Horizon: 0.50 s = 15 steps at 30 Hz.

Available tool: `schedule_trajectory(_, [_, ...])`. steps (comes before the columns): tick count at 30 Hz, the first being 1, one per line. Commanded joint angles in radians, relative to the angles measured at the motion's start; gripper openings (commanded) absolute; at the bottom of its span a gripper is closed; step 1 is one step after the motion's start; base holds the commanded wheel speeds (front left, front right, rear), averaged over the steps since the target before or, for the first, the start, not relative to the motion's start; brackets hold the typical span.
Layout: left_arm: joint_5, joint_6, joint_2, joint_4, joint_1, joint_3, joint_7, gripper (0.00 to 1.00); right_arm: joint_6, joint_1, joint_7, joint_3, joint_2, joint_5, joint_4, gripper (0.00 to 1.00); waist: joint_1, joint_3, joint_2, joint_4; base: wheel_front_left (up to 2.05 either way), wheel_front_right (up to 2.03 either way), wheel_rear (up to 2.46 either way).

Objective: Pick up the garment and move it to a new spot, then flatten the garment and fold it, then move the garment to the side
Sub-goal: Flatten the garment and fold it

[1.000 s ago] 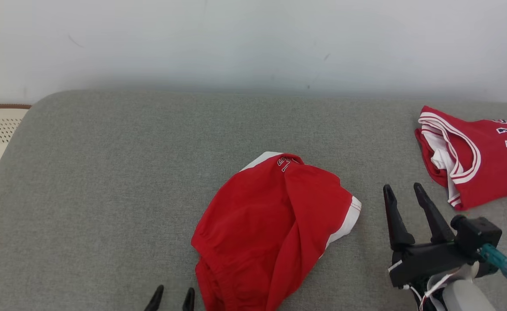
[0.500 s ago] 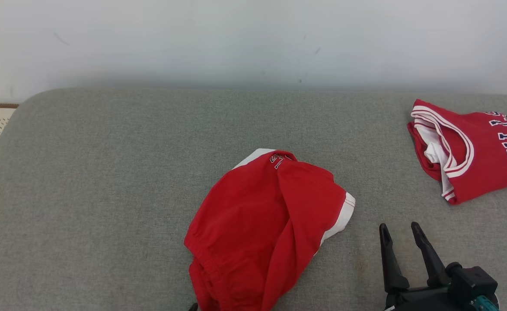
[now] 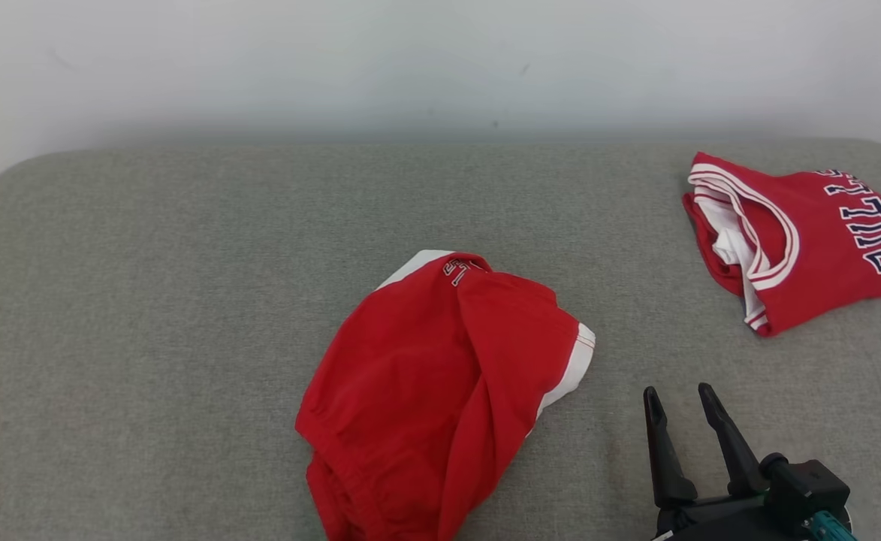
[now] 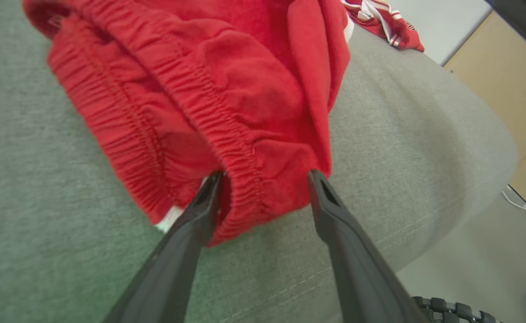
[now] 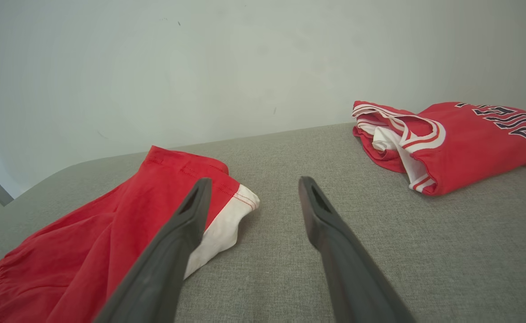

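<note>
Right gripper (image 3: 677, 391) has drawn back toward the robot since a second ago and sits lower in the head view. The camera swung too, so the whole scene slid left. We see its fingers spread with nothing between them, over the bare grey cushion (image 3: 147, 300) between the red shorts (image 3: 440, 383) and the red jersey (image 3: 808, 248). We mark the shorts as crumpled mid-cushion, white side panel toward the right gripper, waist end at the near edge. Left gripper (image 4: 266, 174), wrist view: fingers apart, straddling a bunched fold of the elastic waistband (image 4: 209, 112), tips touching cloth, not pinched. Jersey lies well apart at far right, near the pale wall (image 3: 335, 60).
</note>
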<state>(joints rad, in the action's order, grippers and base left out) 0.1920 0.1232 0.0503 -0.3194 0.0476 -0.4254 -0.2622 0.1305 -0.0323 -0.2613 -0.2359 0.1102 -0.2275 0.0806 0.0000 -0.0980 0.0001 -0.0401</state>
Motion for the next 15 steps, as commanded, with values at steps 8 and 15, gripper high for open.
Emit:
schedule_trajectory(8, [-0.032,0.005,0.016,0.176,0.047,0.073,-0.004,0.00,0.001,-0.001,-0.004,0.010,-0.001,-0.007,0.011,1.00,0.0000,0.000,-0.0001,-0.005,0.00,0.00,0.00])
schedule_trajectory(15, [-0.044,0.005,0.084,0.234,0.085,0.158,-0.004,0.00,0.001,-0.029,-0.004,-0.012,-0.006,-0.011,0.034,1.00,0.0000,-0.001,-0.0001,-0.012,0.00,0.00,0.00])
